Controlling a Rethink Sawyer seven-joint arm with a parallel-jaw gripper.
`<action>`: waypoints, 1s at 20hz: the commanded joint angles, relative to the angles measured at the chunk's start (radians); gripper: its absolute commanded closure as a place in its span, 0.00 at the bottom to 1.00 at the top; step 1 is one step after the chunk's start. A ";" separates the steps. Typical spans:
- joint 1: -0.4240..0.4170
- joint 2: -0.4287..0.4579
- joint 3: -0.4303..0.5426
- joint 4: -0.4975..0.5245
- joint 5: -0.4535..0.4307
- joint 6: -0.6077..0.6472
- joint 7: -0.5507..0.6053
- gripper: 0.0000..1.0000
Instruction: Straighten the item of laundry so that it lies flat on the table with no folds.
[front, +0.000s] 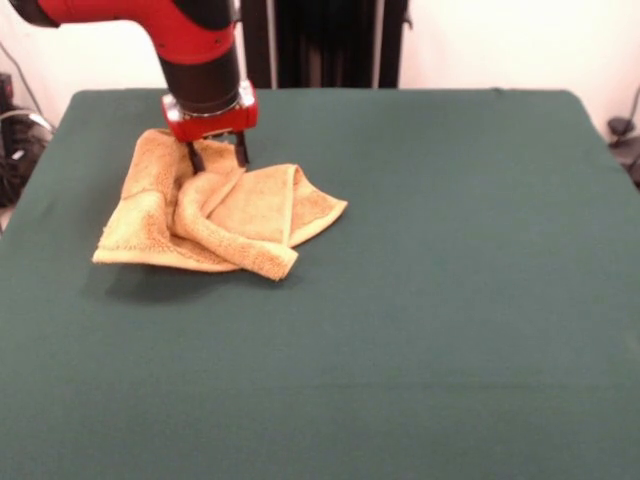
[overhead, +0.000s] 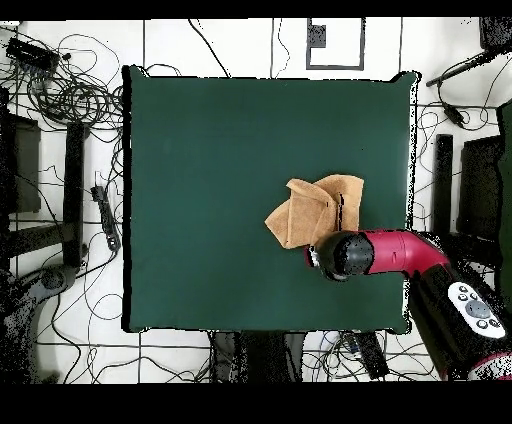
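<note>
Hand (front: 217, 156) over crumpled towel (front: 225, 215)

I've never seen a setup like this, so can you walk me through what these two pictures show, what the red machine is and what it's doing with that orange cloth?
The red and black machine is a robot arm ending in a pincer. One picture looks across the table toward the robot; the other looks straight down from above. On the green table lies a crumpled golden-orange towel, folded over itself, not flat. The pincer's two dark fingers stand apart, reaching down to the towel's far part. They have not gripped any cloth. From above, the arm hides the pincer.
</note>
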 joint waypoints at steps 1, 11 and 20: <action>0.010 0.027 0.080 -0.050 -0.049 -0.015 -0.188 0.00; 0.005 -0.001 0.094 -0.043 -0.036 0.026 -0.227 0.00; -0.012 -0.134 0.123 -0.023 0.024 0.147 -0.289 0.00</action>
